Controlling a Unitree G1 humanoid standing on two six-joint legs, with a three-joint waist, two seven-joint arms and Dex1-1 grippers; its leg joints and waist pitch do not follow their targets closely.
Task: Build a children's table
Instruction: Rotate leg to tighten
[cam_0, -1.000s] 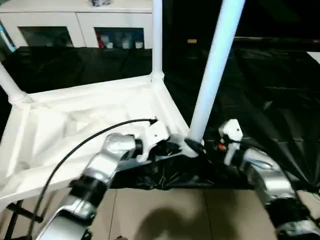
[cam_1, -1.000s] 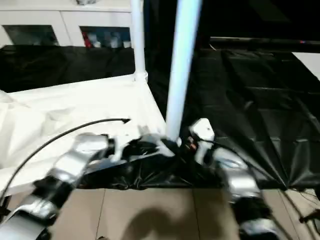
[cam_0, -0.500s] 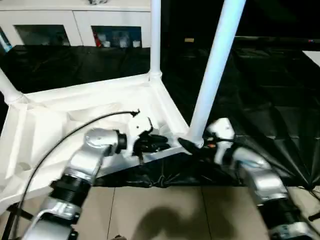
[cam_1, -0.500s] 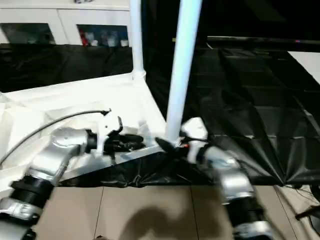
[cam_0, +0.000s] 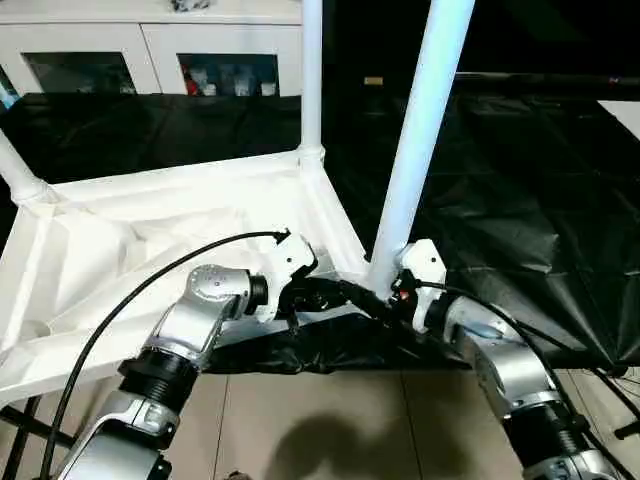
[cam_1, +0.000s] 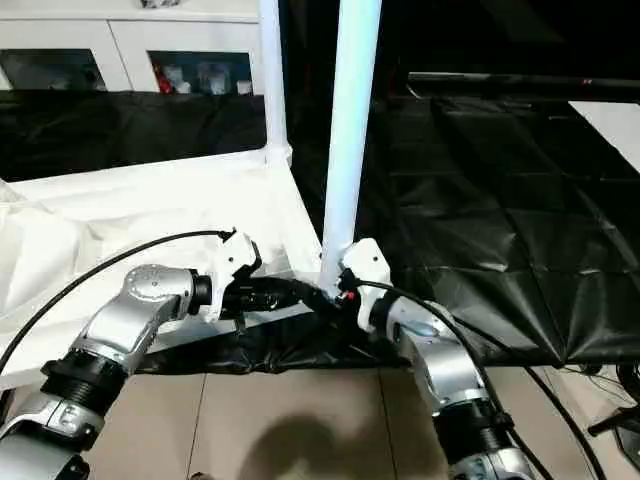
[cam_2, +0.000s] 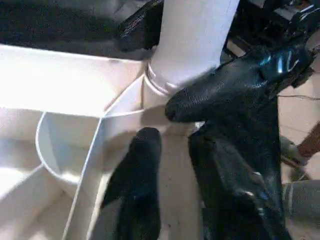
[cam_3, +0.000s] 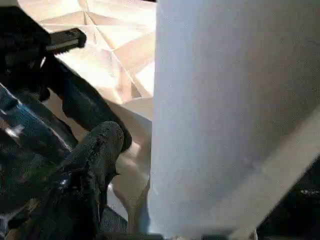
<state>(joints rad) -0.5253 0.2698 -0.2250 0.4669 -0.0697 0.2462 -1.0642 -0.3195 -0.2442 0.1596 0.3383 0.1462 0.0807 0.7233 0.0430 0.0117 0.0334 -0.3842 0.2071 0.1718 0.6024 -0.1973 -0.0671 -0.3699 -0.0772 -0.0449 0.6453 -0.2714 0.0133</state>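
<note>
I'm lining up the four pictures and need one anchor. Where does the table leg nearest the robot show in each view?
Left eye view: nearest leg rises right of centre, its base between the two grippers.
Right eye view: same leg, near centre.
Left wrist view: its base enters the corner socket, at the top.
Right wrist view: the leg stands close, on the right side.
Shared landmark: the corner socket of the white table top.

Smooth white plastic table top and legs; glossy black sheeting beneath.
</note>
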